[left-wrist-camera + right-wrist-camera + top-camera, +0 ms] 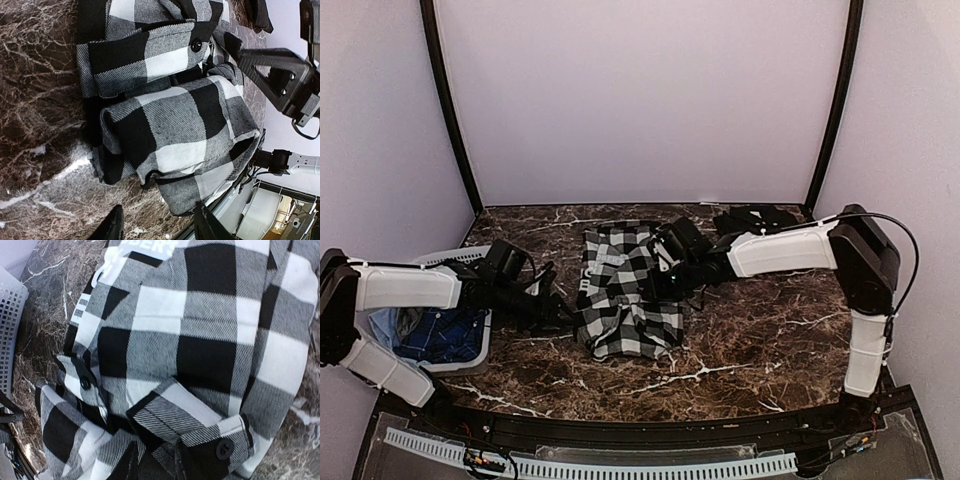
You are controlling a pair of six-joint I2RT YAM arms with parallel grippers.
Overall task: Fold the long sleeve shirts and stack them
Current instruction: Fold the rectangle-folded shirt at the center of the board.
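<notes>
- Checked shirt [625, 290]: soft woven twill in large black-and-white squares. It lies crumpled and part-folded mid-table, lengthwise front to back.
- White block letters [150, 246] run along a black band at one end of the shirt.
- Flat cuff [220, 437] is folded over the body; it carries a round black button [224, 448].
- Table [770, 330]: glossy dark-brown marble pattern with white veins.
- Left gripper [558, 308]: at the shirt's left edge. Its jaws stand apart, marble showing between the tips, and the rolled hem reaches into the gap unclamped.
- Right gripper [668, 265]: on the shirt's right side. Its jaws stand a little apart above the cloth, which shows between the dark tips.
- Basket [470, 258]: white perforated plastic with a grid wall, at the left table edge; crumpled blue cloth [440, 335] lies inside.
</notes>
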